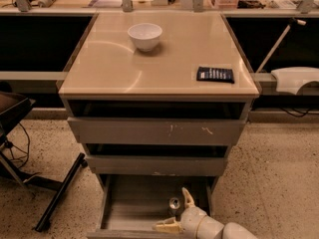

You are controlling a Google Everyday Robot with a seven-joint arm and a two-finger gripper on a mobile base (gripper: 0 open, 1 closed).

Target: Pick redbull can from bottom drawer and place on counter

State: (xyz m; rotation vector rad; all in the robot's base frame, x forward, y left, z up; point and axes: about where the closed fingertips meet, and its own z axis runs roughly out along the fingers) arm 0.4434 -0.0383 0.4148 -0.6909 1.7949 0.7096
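Small silvery redbull can (174, 203), shiny round top, upright on open bottom drawer's (132, 205) grey floor, lower centre of frame, gripper (176, 213) close at its lower right, fingers spread, holding nothing, glossy tan counter (164, 66) above

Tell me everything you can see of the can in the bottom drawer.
The can is small, slim and silvery metal, its shiny round top facing up. It stands upright on the grey floor of the open bottom drawer, toward the right in view. The open gripper straddles it, with one finger just behind and the other in front. Whether either touches it cannot be told.
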